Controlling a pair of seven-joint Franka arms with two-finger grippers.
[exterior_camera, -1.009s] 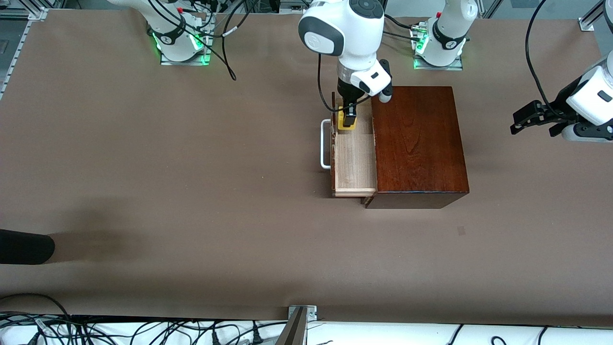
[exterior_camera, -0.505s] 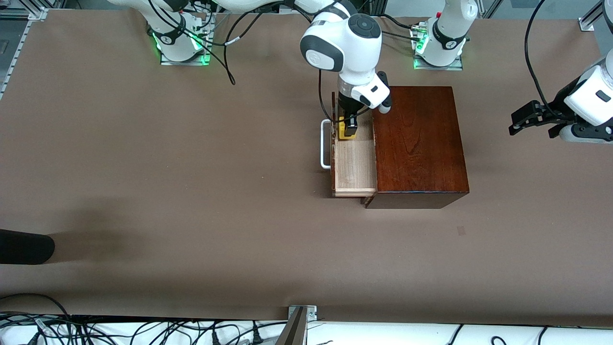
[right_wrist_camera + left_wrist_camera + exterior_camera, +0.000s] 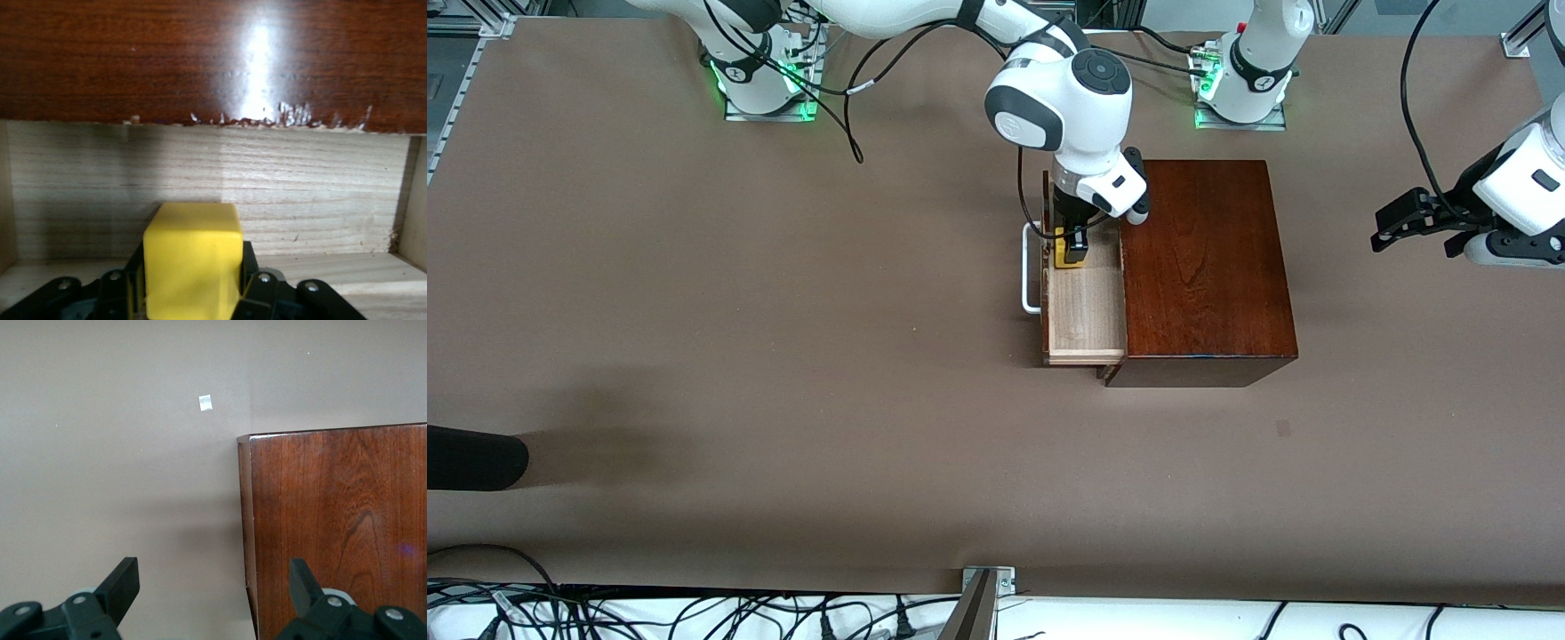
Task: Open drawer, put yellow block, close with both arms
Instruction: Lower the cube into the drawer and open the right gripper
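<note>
The drawer (image 3: 1087, 307) is pulled out of the mahogany box (image 3: 1202, 267), its white handle (image 3: 1030, 267) toward the right arm's end of the table. My right gripper (image 3: 1071, 250) is shut on the yellow block (image 3: 1069, 252) and holds it low inside the drawer's end farther from the front camera. In the right wrist view the block (image 3: 192, 263) sits between the fingers over the pale tray floor (image 3: 200, 180). My left gripper (image 3: 1409, 224) is open and empty, up in the air off the box's end toward the left arm; its wrist view shows the box corner (image 3: 333, 520).
A dark rounded object (image 3: 471, 457) lies at the table edge toward the right arm's end, nearer the front camera. A small pale tape mark (image 3: 1282, 428) is on the brown table nearer the front camera than the box. Cables trail near the right arm's base (image 3: 765, 80).
My right gripper has moved down into the drawer with the yellow block. The left arm has barely moved.
</note>
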